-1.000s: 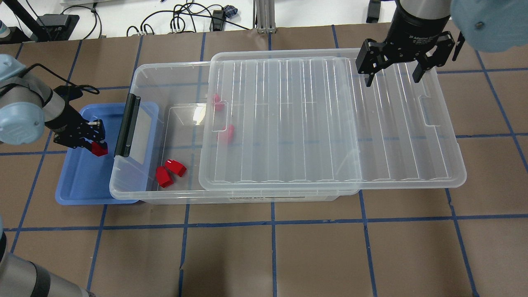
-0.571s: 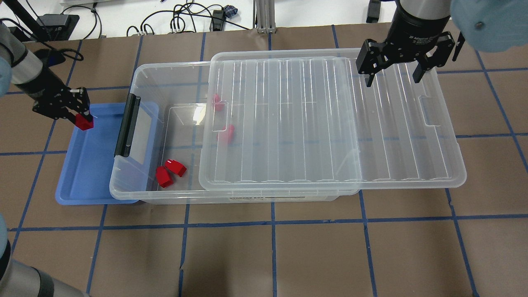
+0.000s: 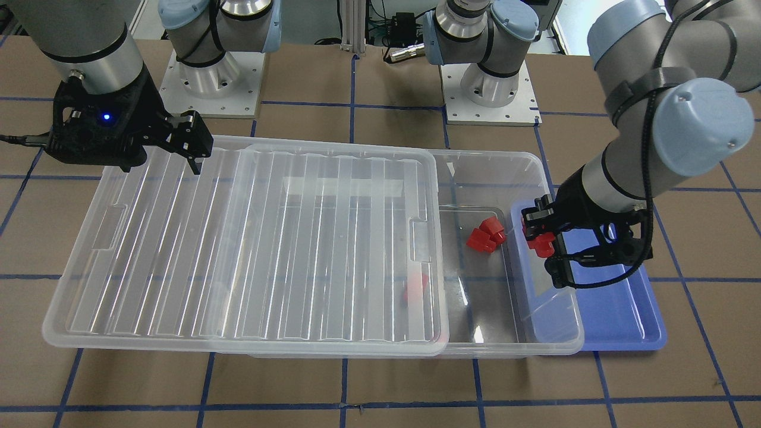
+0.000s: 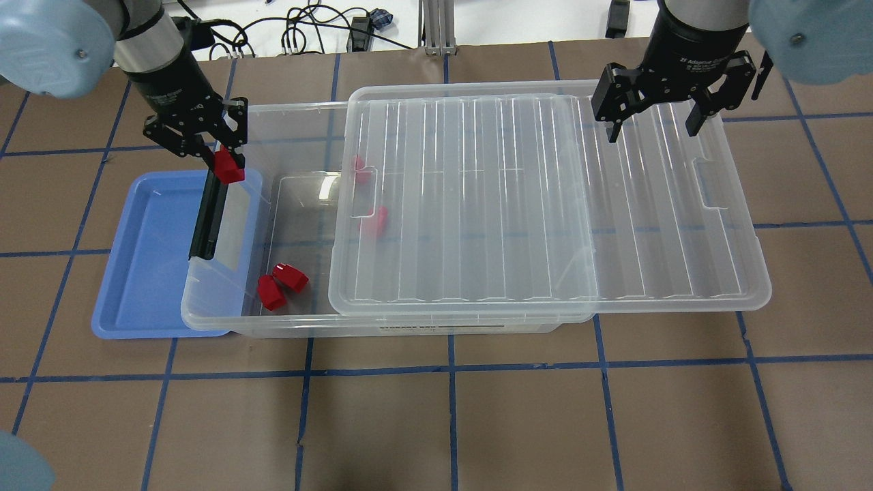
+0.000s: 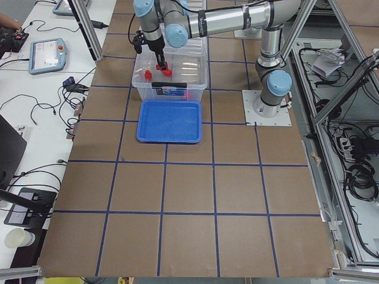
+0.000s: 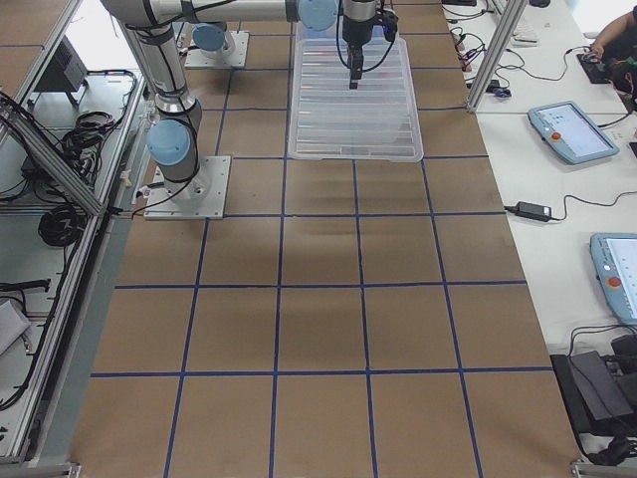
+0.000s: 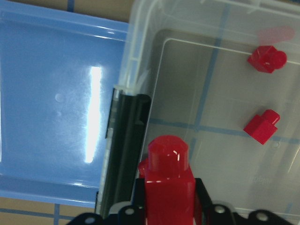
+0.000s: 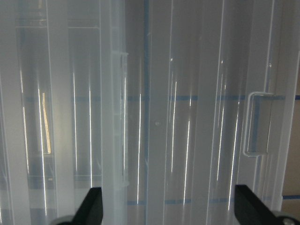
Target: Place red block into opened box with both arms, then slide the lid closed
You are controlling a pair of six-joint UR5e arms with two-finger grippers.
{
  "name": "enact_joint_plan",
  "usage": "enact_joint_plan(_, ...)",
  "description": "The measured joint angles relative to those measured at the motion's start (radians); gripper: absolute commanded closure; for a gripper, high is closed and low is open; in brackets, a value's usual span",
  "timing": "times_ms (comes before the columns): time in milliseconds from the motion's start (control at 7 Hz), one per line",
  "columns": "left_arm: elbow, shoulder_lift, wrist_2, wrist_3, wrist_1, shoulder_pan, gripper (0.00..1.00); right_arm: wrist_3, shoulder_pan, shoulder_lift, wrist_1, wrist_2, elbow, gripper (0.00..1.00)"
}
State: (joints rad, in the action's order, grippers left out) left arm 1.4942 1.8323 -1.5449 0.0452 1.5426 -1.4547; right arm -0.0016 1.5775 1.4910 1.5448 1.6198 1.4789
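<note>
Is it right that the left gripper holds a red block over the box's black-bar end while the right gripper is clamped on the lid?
No: the right gripper is open above the lid, as the right wrist view shows. The left gripper does hold the red block over the box's black-bar end.

Clear ribbed lid (image 4: pixel 545 204) — red block (image 4: pixel 230 168), blue tray (image 4: pixel 146 259) (brown table (image 4: pixel 518 423), seemingly blue-taped grid).

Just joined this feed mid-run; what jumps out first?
The left gripper is shut on a red block above the black-bar end of the box, next to the blue tray. The big clear lid covers most of the box, slid toward the robot's right, with the open right gripper above an overhanging corner. Two more red blocks lie in the uncovered part.
</note>
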Motion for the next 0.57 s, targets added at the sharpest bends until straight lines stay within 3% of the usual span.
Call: enact_joint_plan(571,0.219,0.011,-0.032,-0.011,-0.362,-0.072,0.9,0.0,-0.001,0.0,0.0,0.003,0.001,0.0)
